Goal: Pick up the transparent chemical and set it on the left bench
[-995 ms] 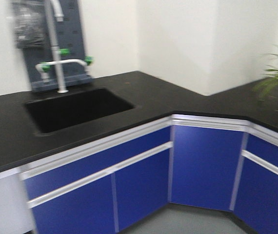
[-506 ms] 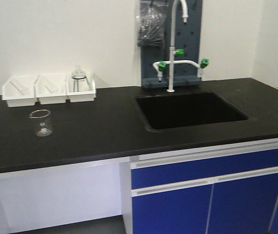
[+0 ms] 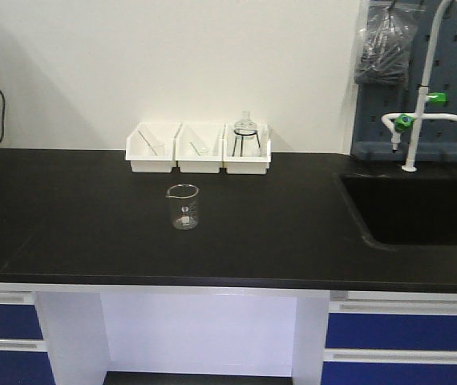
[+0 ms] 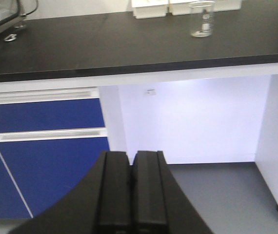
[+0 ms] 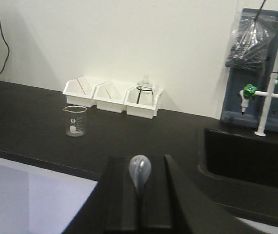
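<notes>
The view has swung left: the matte black left bench [image 3: 68, 216] now sits dead ahead, with the three white plastic bins [image 3: 199, 148] and the clear glass beaker [image 3: 184, 207] centred.

Left wrist: the left gripper [image 4: 130, 161] is pressed closed on nothing and hangs above bench height, likely to keep clear.

Right wrist: the right gripper [image 5: 140, 161] clamps the thin clear dropper pipette [image 5: 140, 171], bulb forward, ready for set-down.

We see the transparent chemical [image 5: 140, 171] at lower centre of the right wrist view, a clear pipette, rounded bluish bulb uppermost, thin stem pinched in the right claw [image 5: 139, 164], the left bench [image 3: 68, 216] matte black, spanning mid-frame, apart from it.
</notes>
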